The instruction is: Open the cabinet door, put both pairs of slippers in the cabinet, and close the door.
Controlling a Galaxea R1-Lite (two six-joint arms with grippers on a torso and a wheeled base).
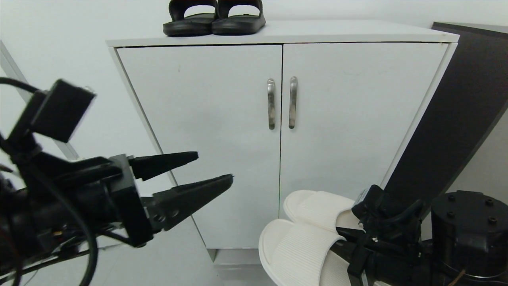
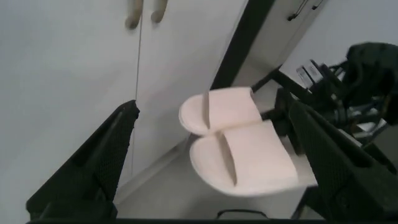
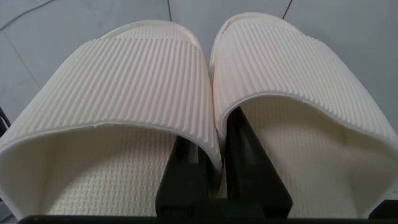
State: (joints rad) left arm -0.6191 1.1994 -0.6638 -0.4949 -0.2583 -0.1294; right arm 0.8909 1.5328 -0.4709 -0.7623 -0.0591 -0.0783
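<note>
Jaws of left gripper (image 1: 214, 167) spread, empty, hanging before left door (image 1: 198, 131), well short of handle (image 1: 271, 104). Right gripper (image 3: 217, 177) pinching white slippers (image 1: 305, 234) by inner walls, pair held low before right door (image 1: 357, 111). Black slippers (image 1: 214, 18) on cabinet top (image 1: 357, 31). Both doors shut. Step, as I judge: open door. Square up on handle, straddle bar, clamp firm, pull along hinge arc, not straight back. Keep white pair clear of swing.

Two white slippers (image 1: 297, 246), two black slippers (image 1: 190, 24), one cabinet (image 1: 198, 119) (two handles (image 1: 271, 103)).
</note>
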